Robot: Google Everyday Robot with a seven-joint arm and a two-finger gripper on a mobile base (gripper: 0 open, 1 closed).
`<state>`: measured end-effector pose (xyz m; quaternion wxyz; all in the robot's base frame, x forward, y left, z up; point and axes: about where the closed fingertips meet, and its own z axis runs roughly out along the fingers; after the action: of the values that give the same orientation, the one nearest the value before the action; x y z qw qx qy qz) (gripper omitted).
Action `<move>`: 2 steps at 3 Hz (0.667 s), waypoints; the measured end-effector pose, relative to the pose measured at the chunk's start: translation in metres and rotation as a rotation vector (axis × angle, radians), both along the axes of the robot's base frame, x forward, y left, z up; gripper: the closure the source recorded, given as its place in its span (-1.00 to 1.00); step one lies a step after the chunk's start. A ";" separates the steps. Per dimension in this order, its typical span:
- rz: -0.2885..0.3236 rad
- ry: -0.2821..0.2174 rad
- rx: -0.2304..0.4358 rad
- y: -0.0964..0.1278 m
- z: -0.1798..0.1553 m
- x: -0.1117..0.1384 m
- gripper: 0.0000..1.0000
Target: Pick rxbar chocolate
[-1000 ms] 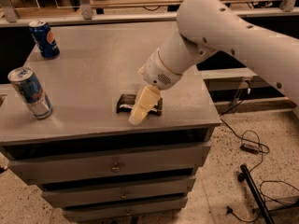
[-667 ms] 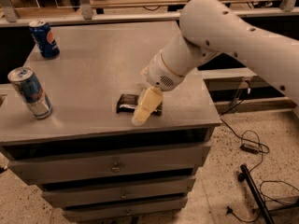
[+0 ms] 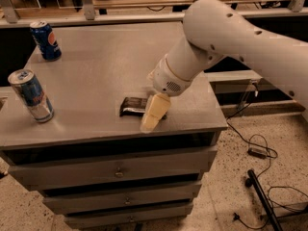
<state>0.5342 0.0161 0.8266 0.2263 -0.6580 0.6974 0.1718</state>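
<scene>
Camera view, taken from above and in front of a grey drawer cabinet [image 3: 120,170]. Three things are carried on the flat grey surface [image 3: 106,66] that forms the cabinet's top. The rxbar chocolate [image 3: 132,107], a flat bar in a dark wrapper with a pale strip along its near edge, is laid flat on the front half of the surface. It is placed somewhat right of the middle and near the front edge, with its long side running roughly left to right. The white arm [image 3: 231,37] is brought in from the upper right, and its rounded wrist [image 3: 171,78] is held just above and behind the bar. The cream-coloured end effector [image 3: 154,113] is pointed downward and toward the front edge, and the right end of the bar is covered by it. Its tip is seen just in front of the bar, close to the surface. The end effector is not clamped on the bar, but whether it is apart or together cannot be told from this view, and contact with the wrapper cannot be confirmed. A blue can [image 3: 45,41] is stood upright at the rear left corner of the surface. A blue and silver can [image 3: 31,96] is stood upright near the left front edge. Both cans are well apart from the bar and from the arm. Three drawer fronts are shown below the surface, each with a small central pull. To the right, a speckled floor [image 3: 226,177] is seen, on which black cables [image 3: 257,150] and a black rod [image 3: 262,201] are laid.
</scene>
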 end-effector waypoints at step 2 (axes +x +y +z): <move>-0.002 0.021 -0.020 -0.001 -0.007 -0.002 -0.63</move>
<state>0.5321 0.0156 0.8200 0.2122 -0.6579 0.7020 0.1715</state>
